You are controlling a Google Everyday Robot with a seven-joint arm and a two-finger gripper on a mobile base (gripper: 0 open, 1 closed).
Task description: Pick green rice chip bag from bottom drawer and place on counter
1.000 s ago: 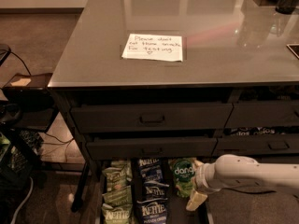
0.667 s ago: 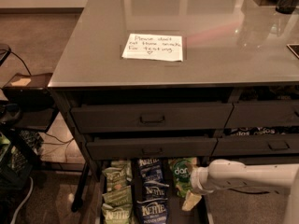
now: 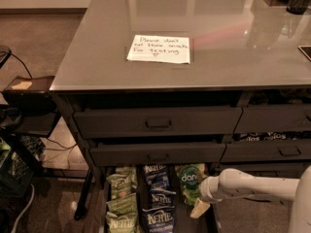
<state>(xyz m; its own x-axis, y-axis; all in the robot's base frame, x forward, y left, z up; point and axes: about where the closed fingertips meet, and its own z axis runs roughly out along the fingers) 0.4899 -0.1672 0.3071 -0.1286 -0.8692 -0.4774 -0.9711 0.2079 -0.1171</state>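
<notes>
Right now my pale tool (image 3: 200, 207) hangs over the wide dark grey metal bottom drawer (image 3: 103, 205), just beside the bright green glossy rice chip bag (image 3: 189, 179) lying inside it. I cannot tell how far the tool is open.

My arm (image 3: 252, 184) has slid a little to the left over the last second. Its white wrist now meets the right edge of the green rice chip bag (image 3: 188, 178), as it did before. The gripper (image 3: 199, 208) came left with it and now hangs at the near right of the bottom drawer (image 3: 187, 224), just beside the bag's near right corner. Most of that shift came early.
</notes>
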